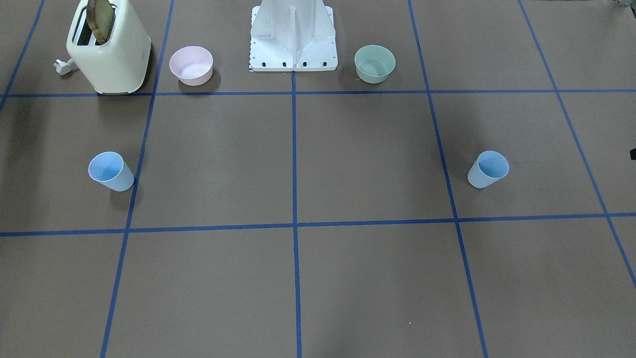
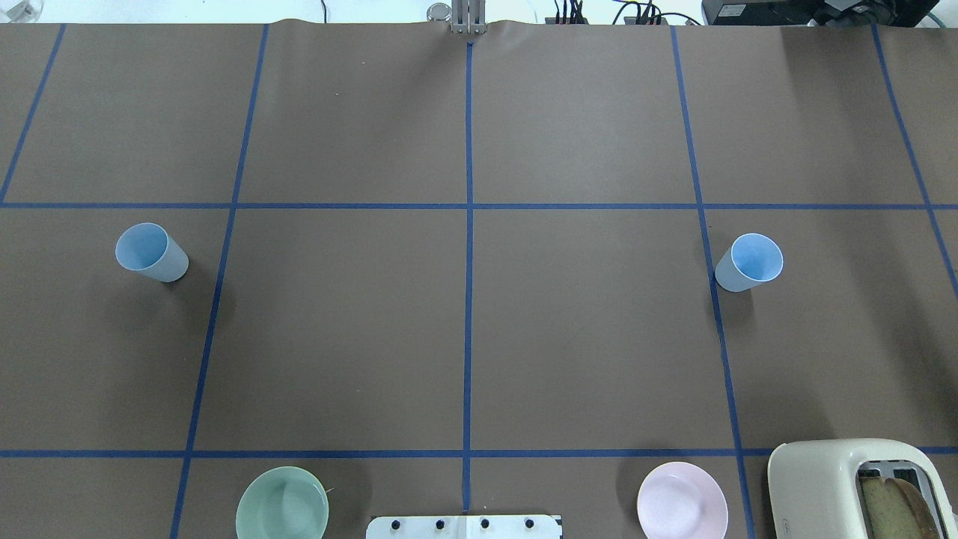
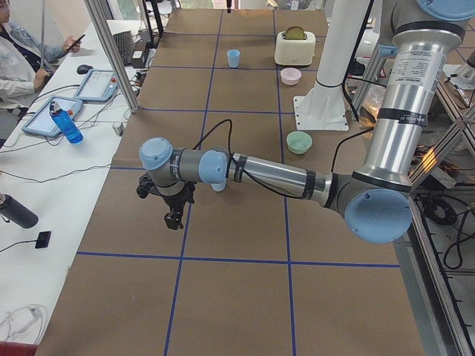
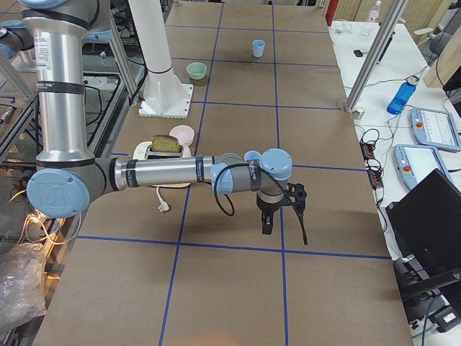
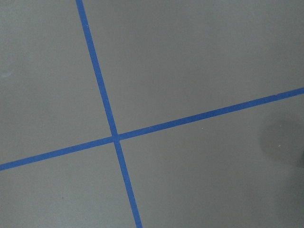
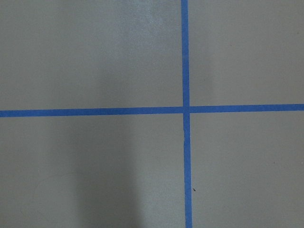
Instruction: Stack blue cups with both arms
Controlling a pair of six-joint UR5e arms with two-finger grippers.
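1. A small light-blue tapered plastic cup [image 2: 151,252] stands upright near the left end of the brown paper-covered table [image 2: 337,337], midway between the long edges.
2. A second light-blue plastic cup [image 2: 748,262] stands upright near the right end, well apart from the first.
3. The grey tubular left arm [image 3: 274,176] reaches over the left end; its black left gripper [image 3: 173,221] points down. I cannot tell whether it is released or clenched.
4. The grey right arm [image 4: 166,173] reaches over the right end; its black right gripper [image 4: 266,225] is open.
5. Along the robot's edge sit a white pedestal [image 2: 464,526], a pale green plastic bowl [image 2: 282,505], a pink plastic bowl [image 2: 682,503] and a cream toaster [image 2: 831,486].
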